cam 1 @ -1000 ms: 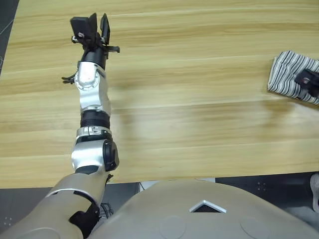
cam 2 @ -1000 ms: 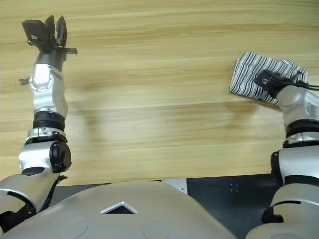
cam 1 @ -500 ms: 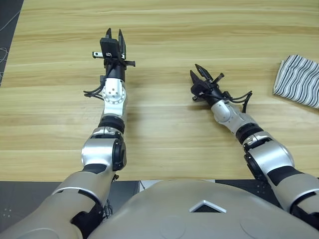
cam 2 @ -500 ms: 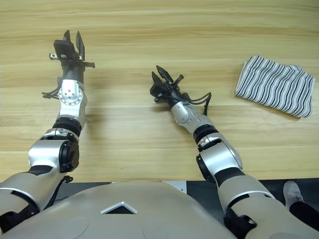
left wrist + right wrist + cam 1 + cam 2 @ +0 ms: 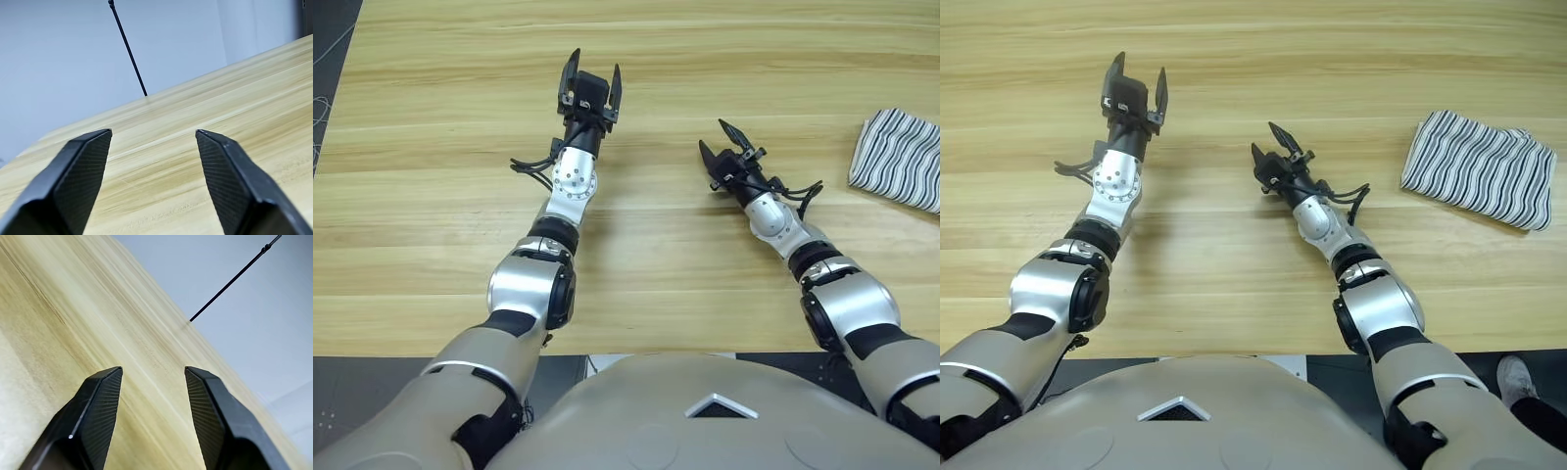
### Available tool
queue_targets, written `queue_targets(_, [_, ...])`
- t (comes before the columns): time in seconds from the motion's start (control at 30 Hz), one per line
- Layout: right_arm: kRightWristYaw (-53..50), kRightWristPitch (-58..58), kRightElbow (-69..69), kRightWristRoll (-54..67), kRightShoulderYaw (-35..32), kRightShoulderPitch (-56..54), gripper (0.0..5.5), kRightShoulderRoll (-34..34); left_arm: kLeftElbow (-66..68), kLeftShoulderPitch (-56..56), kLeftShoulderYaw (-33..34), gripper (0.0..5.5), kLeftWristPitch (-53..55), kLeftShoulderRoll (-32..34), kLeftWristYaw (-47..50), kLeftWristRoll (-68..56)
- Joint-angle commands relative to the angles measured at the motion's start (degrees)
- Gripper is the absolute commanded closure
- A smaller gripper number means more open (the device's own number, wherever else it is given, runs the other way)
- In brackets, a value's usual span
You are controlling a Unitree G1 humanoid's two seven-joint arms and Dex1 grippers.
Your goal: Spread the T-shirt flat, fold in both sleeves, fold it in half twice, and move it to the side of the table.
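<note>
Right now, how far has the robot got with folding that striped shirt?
Done, by the look of it: the T-shirt lies folded into a small bundle at the right side of the table. In hand: nothing; the left gripper and right gripper are both open and empty over bare wood. Left: apparently nothing, at most tidying.

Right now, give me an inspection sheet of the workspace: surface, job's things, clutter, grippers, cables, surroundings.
Surface: light wooden table, planks running side to side.
Job's things: striped T-shirt, folded, lying at the table's right side.
Clutter: nothing seen.
Grippers: left gripper open, holding nothing; right gripper open, holding nothing, away from the T-shirt.
Cables: thin black cables looped at both wrists.
Surroundings: dark floor past the table's left edge; pale wall with a thin black rod.
</note>
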Motion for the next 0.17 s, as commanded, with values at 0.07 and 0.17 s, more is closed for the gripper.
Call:
queue_targets(0.07, [-2.4, 2.8, 1.8, -3.0, 2.0, -1.3, 2.77, -0.1, 2.0, -2.4, -0.4, 2.08, 2.9, 0.7, 3.5, 1.1])
queue_targets(0.17, [-3.4, 4.0, 2.7, -4.1, 2.9, -1.9, 2.77, 0.4, 3.0, -2.9, 3.1, 2.08, 5.3, -0.3, 0.1, -3.4])
